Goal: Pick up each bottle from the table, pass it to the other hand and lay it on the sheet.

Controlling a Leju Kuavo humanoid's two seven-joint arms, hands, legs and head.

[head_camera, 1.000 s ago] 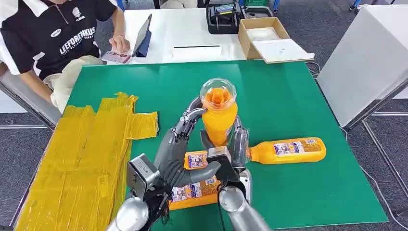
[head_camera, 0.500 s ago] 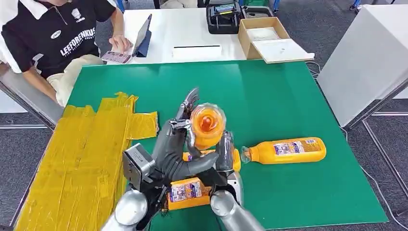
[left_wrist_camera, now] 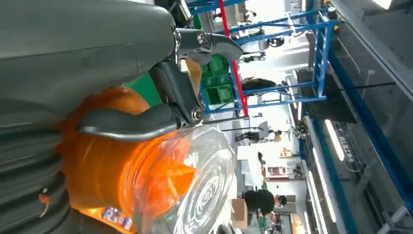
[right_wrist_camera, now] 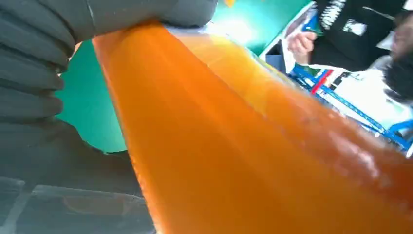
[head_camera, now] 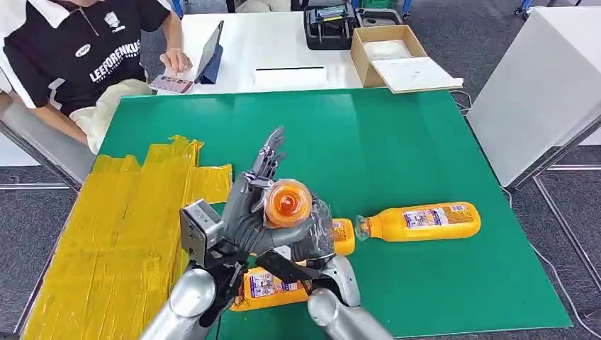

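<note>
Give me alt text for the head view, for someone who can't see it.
Both robot hands, left hand and right hand, hold an orange bottle above a green table. More orange bottles lie on the table beside and below the hands, one at right; a yellow sheet lies at left, and a person sits at the far left corner.

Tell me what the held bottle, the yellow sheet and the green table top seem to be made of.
Held bottle: likely clear glossy plastic; see-through cap, orange liquid inside, highlights in the left wrist view.
Yellow sheet: looks like overlapping strips of thin, slightly shiny plastic film or tape; creased, uneven edges.
Green table top: matte, even green, possibly a mat or felt; cannot tell which.
</note>
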